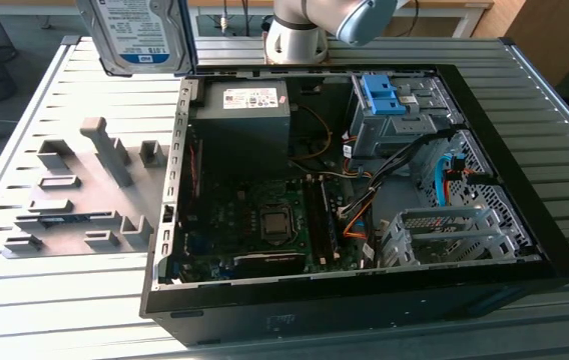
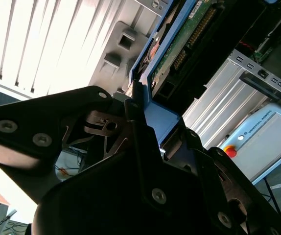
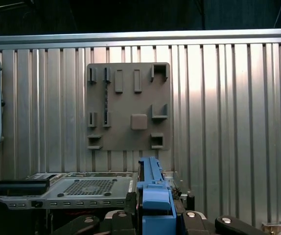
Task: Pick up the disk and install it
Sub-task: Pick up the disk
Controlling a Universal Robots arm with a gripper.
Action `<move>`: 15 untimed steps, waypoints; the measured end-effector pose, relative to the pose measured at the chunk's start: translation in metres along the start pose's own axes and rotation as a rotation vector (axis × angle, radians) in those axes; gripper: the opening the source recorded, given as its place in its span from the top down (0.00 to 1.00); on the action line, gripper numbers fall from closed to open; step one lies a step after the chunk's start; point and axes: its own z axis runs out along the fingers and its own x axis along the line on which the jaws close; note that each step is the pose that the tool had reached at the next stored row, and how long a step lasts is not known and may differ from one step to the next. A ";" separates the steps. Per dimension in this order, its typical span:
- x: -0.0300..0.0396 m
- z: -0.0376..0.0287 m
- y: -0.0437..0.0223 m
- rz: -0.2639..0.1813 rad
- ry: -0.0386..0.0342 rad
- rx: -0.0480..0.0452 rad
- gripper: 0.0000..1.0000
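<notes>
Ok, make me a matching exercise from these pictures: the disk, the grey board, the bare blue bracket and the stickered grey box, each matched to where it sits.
Things:
1. disk
2. grey board
3. bare bracket
4. stickered box

Places:
A. flat on the table, outside the case
B. inside the case, toward the exterior view's right
C. raised in the air, off the table
D. inside the case, toward the exterior view's left

Pairs: 1-C, 2-A, 3-B, 4-D
</notes>
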 end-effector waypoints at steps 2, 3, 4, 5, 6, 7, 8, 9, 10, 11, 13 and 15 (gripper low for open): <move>0.0003 -0.0001 -0.0015 0.000 0.0002 -0.0001 0.64; 0.0005 -0.0001 -0.0025 0.000 0.0002 -0.0001 0.64; 0.0006 0.0000 -0.0036 0.000 0.0001 0.0000 0.64; 0.0007 -0.0001 -0.0051 0.000 0.0001 -0.0001 0.64; 0.0009 -0.0001 -0.0066 0.000 0.0002 -0.0002 0.64; 0.0011 -0.0001 -0.0083 0.000 0.0002 -0.0001 0.64; 0.0012 -0.0001 -0.0099 0.000 0.0002 -0.0001 0.64; 0.0013 -0.0001 -0.0115 0.000 0.0002 -0.0001 0.64; 0.0015 -0.0001 -0.0130 0.000 0.0002 -0.0001 0.64; 0.0016 -0.0001 -0.0145 0.000 0.0001 0.0000 0.64; 0.0017 -0.0001 -0.0171 0.000 0.0002 -0.0001 0.64; 0.0017 -0.0001 -0.0190 0.000 0.0001 -0.0001 0.64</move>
